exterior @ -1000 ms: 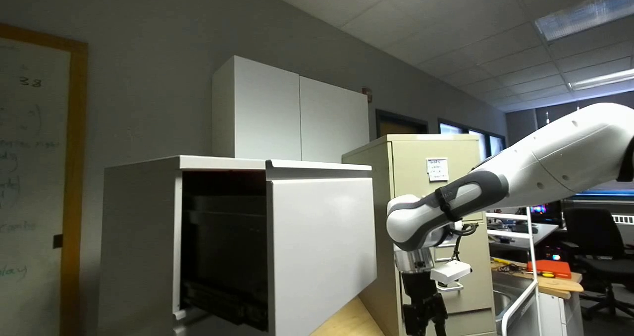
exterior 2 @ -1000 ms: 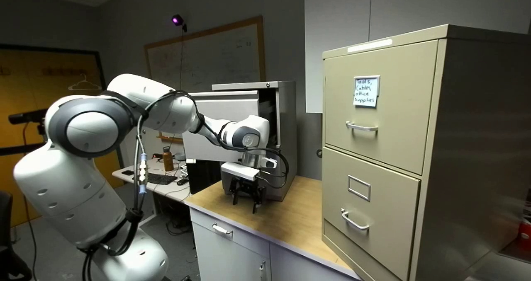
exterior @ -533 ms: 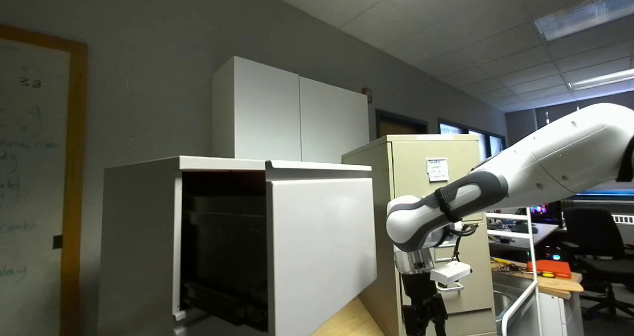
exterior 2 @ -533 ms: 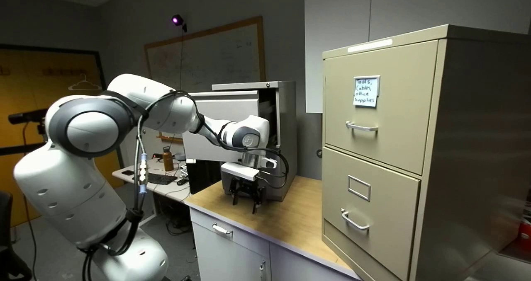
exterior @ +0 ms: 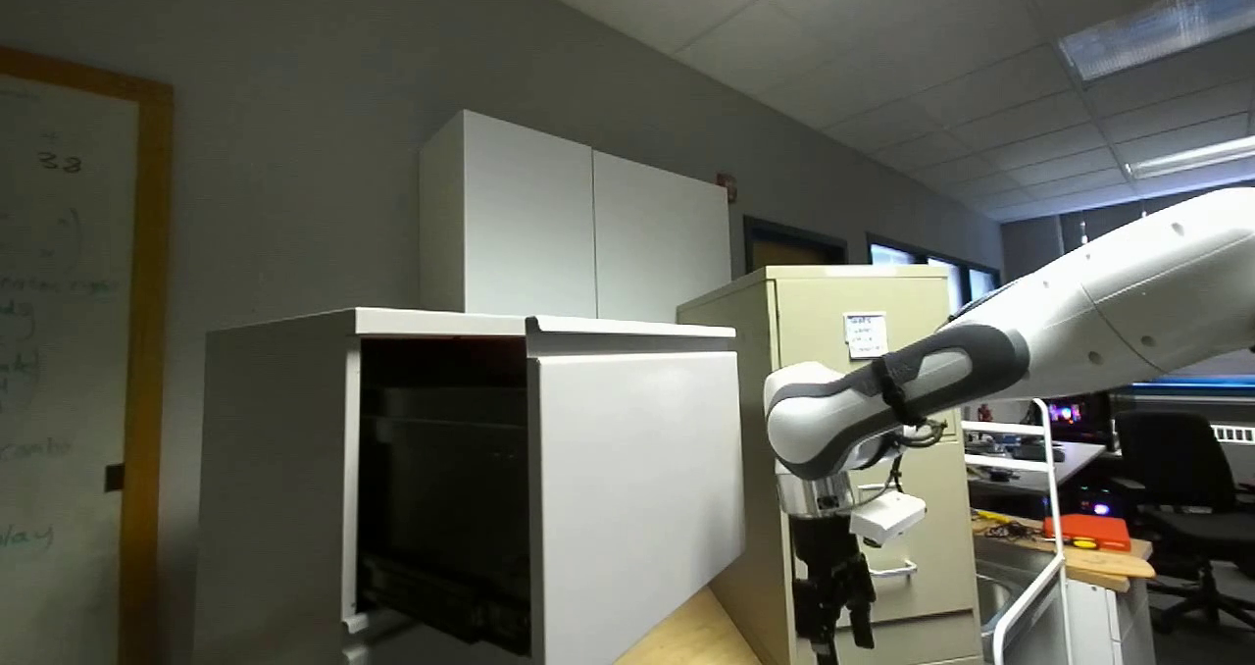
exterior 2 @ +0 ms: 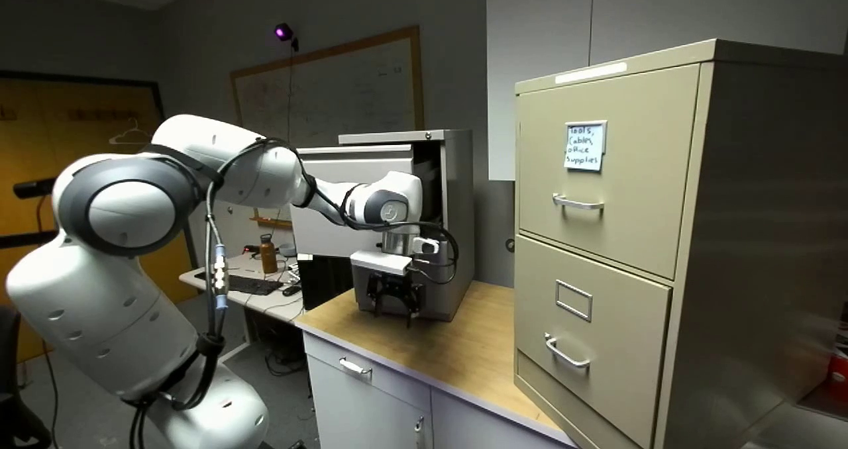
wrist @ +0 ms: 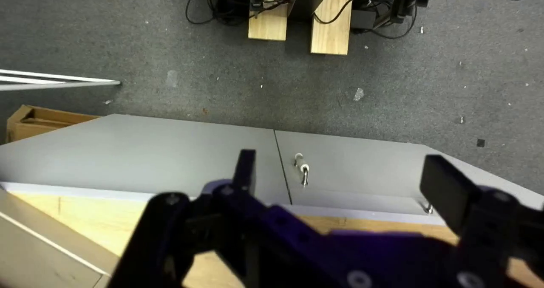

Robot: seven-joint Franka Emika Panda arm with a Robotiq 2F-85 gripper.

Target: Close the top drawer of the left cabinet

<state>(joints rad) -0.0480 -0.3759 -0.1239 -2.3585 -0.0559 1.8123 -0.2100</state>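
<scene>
Gray wall (exterior: 294, 155): rising behind the furniture in both exterior views, carrying the whiteboard (exterior 2: 331, 91) and a white two-door cupboard (exterior: 588, 224).
Wooden counter (exterior 2: 487, 323): bearing the left cabinet (exterior 2: 460, 250) and the beige filing cabinet (exterior 2: 606, 191), with bare room between them back to the wall.
Top drawer (exterior: 637, 488): pulled well out from the upper part of the left cabinet, upright at the front.
Dark interior (exterior: 441, 508): laid broadly open in an exterior view, narrowed to a tall slot (exterior 2: 427, 161) where seen past the front's other edge.
Robot arm (exterior 2: 258, 177): crossing before the drawer in an exterior view and hiding part of it.
Arm's wrist (exterior: 814, 430): divided from the drawer's edge, in an exterior view, by a sliver of the filing cabinet's side.
Gripper (wrist: 344, 177): pointing down, jaws spread wide in the wrist view, holding nothing; over the counter, before the left cabinet's lower face, at a height hard to judge.
Counter edge (wrist: 361, 214): running across the wrist view behind the fingers (wrist: 245, 169).
Gray doors (wrist: 170, 152): below that edge, with a handle (wrist: 302, 169) showing between the fingers.
Floor (wrist: 212, 92): spreading open past the doors, with wooden blocks (wrist: 329, 29) and a cardboard box (wrist: 23, 131) shown only in the wrist view.
Label card (exterior 2: 585, 146): legible in an exterior view as "Tools, Cables, office Supplies".
</scene>
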